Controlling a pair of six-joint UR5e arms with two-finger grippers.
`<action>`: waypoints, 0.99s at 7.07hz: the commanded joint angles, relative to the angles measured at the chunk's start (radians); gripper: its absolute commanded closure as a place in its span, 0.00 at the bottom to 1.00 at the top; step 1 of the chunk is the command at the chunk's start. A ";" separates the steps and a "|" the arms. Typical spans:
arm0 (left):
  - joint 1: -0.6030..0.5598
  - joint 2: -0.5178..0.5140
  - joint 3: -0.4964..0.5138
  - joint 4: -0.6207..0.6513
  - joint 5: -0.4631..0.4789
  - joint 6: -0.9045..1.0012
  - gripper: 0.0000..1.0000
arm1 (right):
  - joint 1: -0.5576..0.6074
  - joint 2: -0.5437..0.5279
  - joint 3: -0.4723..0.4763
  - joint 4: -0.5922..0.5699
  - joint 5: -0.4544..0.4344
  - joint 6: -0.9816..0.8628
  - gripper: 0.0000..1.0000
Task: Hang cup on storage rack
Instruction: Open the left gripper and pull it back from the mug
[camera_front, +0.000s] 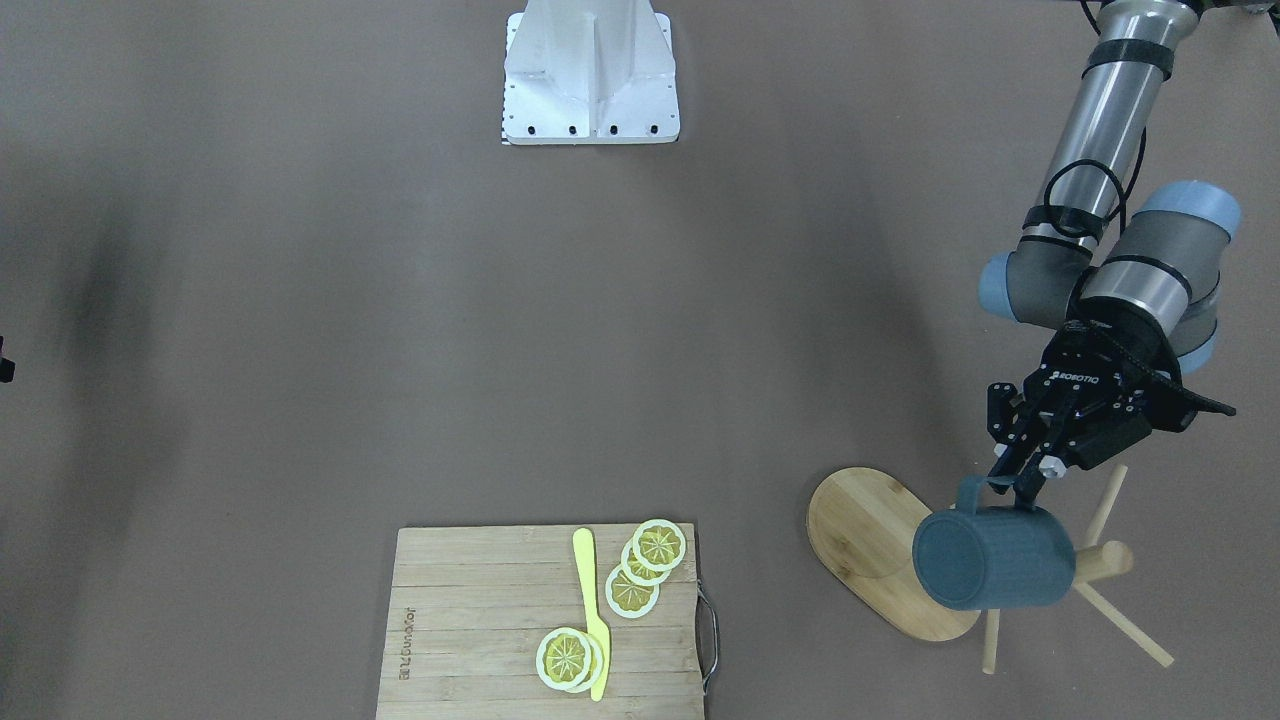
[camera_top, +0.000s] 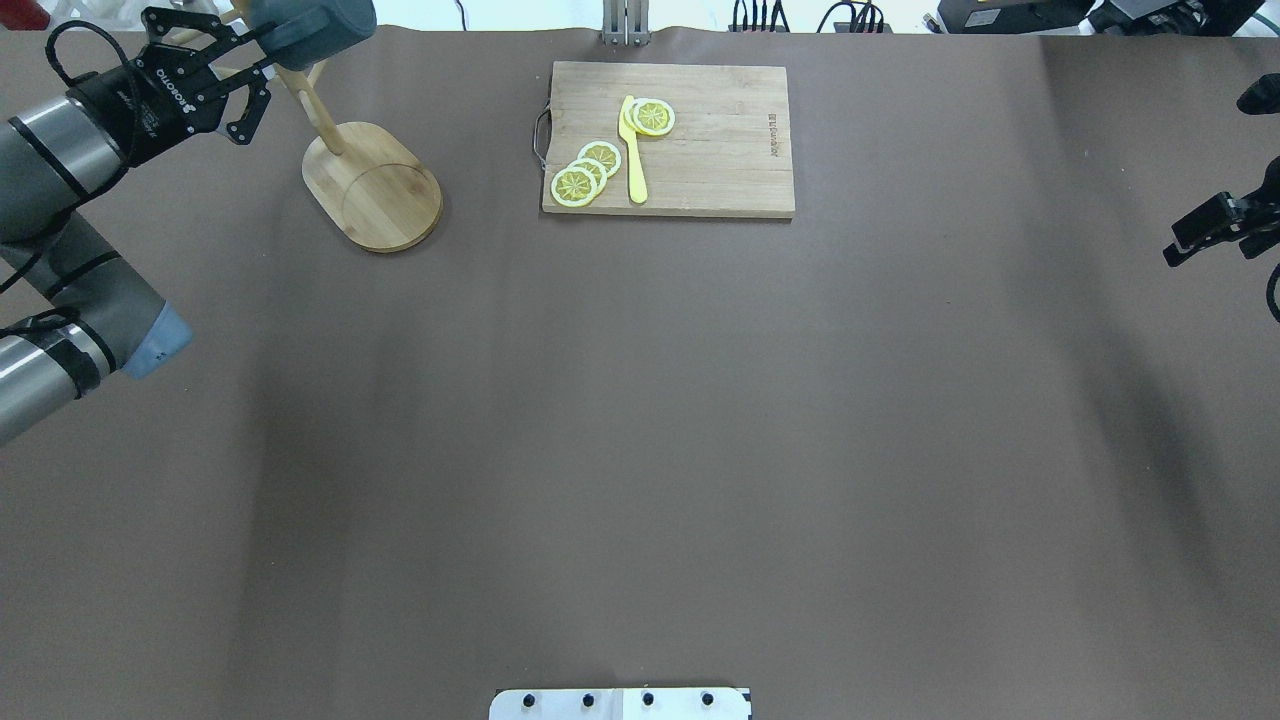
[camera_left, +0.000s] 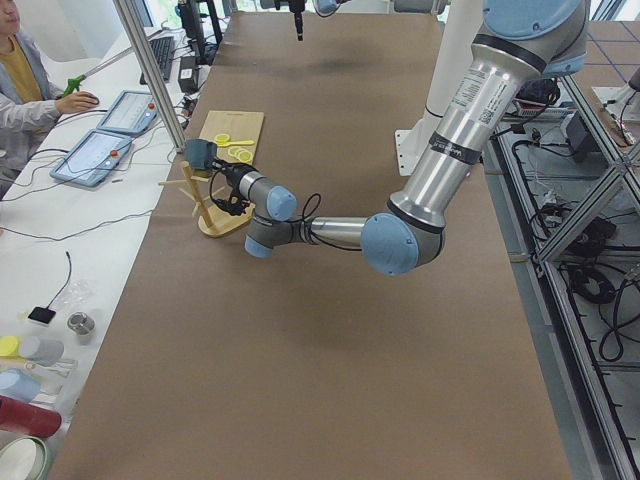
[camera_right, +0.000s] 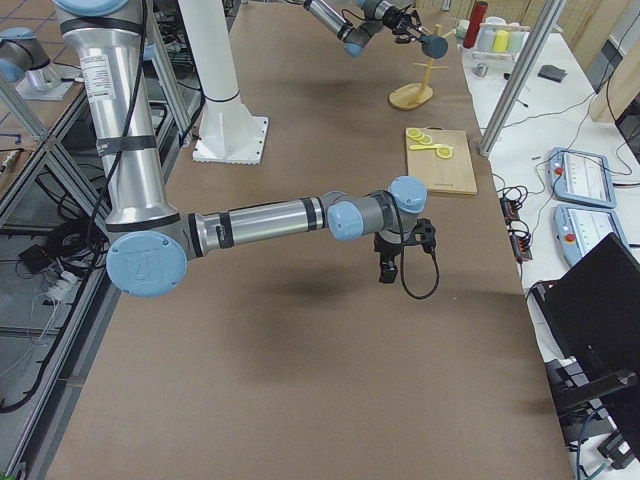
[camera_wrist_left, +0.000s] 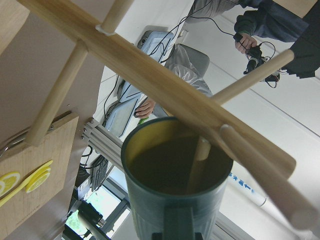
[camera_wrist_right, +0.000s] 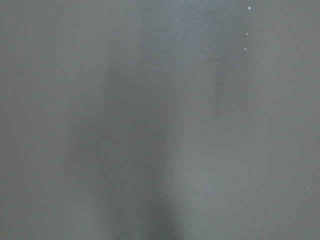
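The slate-blue cup (camera_front: 995, 570) lies on its side in the air by the top of the bamboo storage rack (camera_front: 868, 535), its handle up. My left gripper (camera_front: 1018, 485) is shut on the handle. In the overhead view the cup (camera_top: 312, 28) is at the rack's (camera_top: 375, 190) upper pegs, with the left gripper (camera_top: 262, 62) beside it. In the left wrist view a thin peg (camera_wrist_left: 199, 165) reaches into the cup's yellow-olive mouth (camera_wrist_left: 175, 170). My right gripper (camera_right: 385, 270) hangs over bare table far to the right; it is wide open.
A slatted cutting board (camera_top: 720, 150) with lemon slices (camera_top: 585, 172) and a yellow knife (camera_top: 633, 150) lies right of the rack. The robot's white base plate (camera_front: 590, 75) is at the table's near edge. Operators sit beyond the far edge.
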 joint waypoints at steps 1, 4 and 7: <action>0.002 0.005 0.001 0.000 0.002 0.002 0.90 | 0.002 -0.003 0.005 -0.002 0.004 0.001 0.00; 0.004 0.005 0.005 0.002 0.002 0.008 0.47 | 0.002 -0.001 0.005 -0.002 0.004 0.003 0.00; 0.002 0.019 -0.017 -0.001 -0.004 0.053 0.05 | 0.001 0.002 0.005 -0.002 0.004 0.003 0.00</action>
